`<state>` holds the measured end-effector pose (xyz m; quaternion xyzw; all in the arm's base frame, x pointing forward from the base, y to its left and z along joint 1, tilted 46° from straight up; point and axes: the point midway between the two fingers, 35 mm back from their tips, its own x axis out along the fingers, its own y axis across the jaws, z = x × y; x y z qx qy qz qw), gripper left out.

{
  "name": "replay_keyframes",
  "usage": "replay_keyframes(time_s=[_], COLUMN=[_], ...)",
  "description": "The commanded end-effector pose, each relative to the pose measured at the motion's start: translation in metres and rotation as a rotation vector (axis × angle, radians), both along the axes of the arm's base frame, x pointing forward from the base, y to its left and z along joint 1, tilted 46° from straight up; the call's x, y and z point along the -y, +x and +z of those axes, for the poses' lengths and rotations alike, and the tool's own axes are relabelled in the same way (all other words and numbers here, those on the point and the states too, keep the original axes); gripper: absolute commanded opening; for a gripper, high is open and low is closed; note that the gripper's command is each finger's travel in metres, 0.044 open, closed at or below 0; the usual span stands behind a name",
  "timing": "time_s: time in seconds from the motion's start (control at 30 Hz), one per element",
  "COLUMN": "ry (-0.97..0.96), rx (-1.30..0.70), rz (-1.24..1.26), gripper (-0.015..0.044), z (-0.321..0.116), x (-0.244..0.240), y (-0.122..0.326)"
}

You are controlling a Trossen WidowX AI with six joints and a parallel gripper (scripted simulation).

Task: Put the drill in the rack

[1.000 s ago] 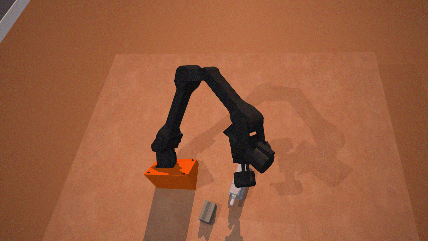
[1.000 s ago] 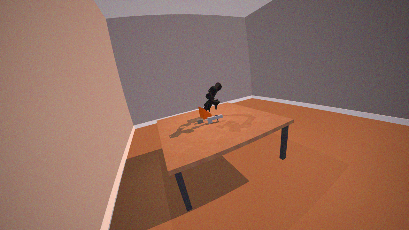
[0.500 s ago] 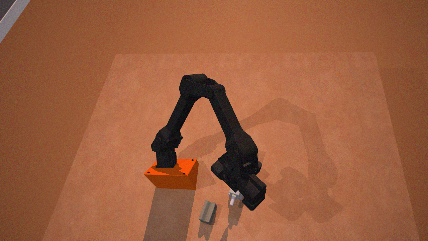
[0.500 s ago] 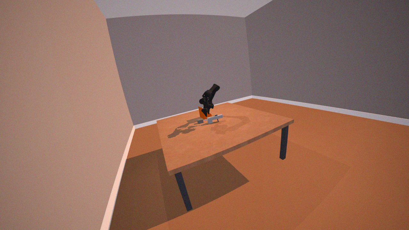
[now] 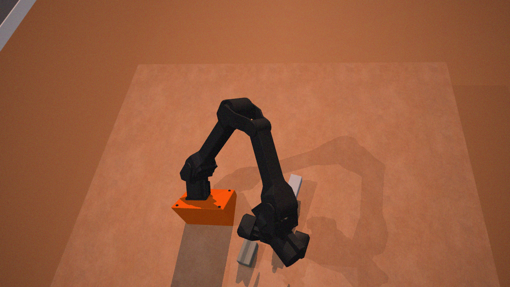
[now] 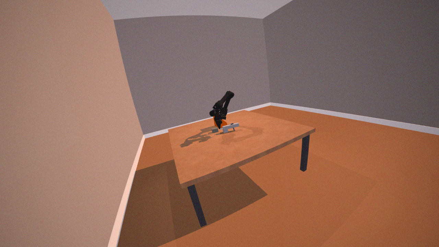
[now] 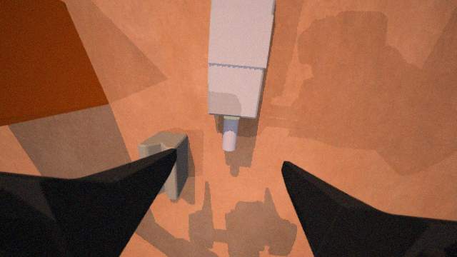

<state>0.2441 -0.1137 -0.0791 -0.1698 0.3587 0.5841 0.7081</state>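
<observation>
Now our pincer (image 7: pixel 228 168) gapes wide, empty, above the short pale-lilac cylindrical drill (image 7: pixel 230 133) poking from the long light-grey block housing (image 7: pixel 237 57) at 12 o'clock; key looks done; pull-out and small grey notched rack (image 7: pixel 168 157) at 9 o'clock remain.

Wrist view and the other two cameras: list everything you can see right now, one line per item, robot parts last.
Housing block: one, pale grey, long, on the table ahead of the gripper.
Drill: one, pale lilac cylinder, sticking out of the near end of the housing block.
Rack: one, grey-beige grooved block, on the table beside the drill tip, partly behind one finger.
Table: one, orange-brown top, dark legs.
Base mount: one, bright orange, under the arm.
Arm: one, black, bent over the housing block.
Gripper: one, black, open and holding nothing, above the drill tip.
</observation>
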Motion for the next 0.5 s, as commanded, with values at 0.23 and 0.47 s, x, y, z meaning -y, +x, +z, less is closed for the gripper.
replay_keyframes(time_s=[0.23, 0.47], ry=[-0.003, -0.003], rx=[0.012, 0.012], rz=[0.019, 0.019], gripper=[0.044, 0.044], z=[-0.0033, -0.0078], x=[-0.0006, -0.0079], y=[-0.0021, -0.0003])
